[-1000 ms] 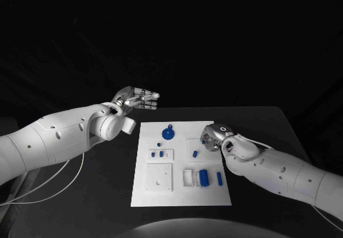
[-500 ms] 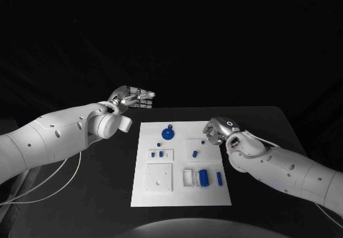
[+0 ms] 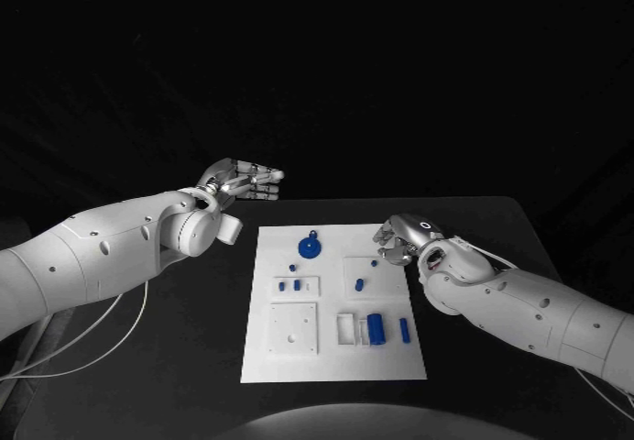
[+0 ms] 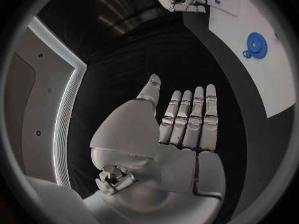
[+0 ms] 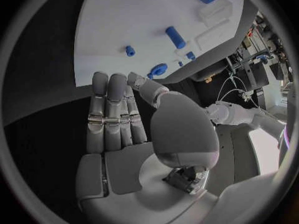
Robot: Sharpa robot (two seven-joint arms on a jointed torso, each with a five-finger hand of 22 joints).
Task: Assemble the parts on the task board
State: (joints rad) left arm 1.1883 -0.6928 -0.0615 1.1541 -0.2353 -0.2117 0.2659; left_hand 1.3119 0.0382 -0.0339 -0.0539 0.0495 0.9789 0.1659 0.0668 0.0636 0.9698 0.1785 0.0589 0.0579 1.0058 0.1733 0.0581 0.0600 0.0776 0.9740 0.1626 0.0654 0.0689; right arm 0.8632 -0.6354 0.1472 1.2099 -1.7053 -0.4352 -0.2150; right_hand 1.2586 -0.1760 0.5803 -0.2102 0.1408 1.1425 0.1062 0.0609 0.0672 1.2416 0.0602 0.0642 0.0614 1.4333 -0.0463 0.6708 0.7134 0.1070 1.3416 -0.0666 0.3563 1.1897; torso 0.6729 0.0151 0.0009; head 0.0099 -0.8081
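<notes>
The white task board [image 3: 337, 362] lies in the middle of the black table. On it are a blue gear [image 3: 308, 246] at the far end, small blue pegs [image 3: 299, 284] on a white block, a short peg [image 3: 374, 263] and a thick blue cylinder [image 3: 377, 328]. My right hand [image 3: 394, 236] hovers at the board's far right edge, close to the short peg, fingers curled and holding nothing [image 5: 118, 109]. My left hand [image 3: 245, 181] is raised beyond the board's far left corner, flat and empty [image 4: 181, 119]. The gear [image 4: 254, 45] lies off to its side.
A white square plate [image 3: 293, 328] and a white holder [image 3: 346, 328] stand on the board's near half, with a slim blue pin [image 3: 404, 330] beside the cylinder. Black table surrounds the board [image 4: 268, 79] on every side.
My right hand has drawn back from the short peg toward the board's far right edge. My left hand has shifted slightly left and back.
</notes>
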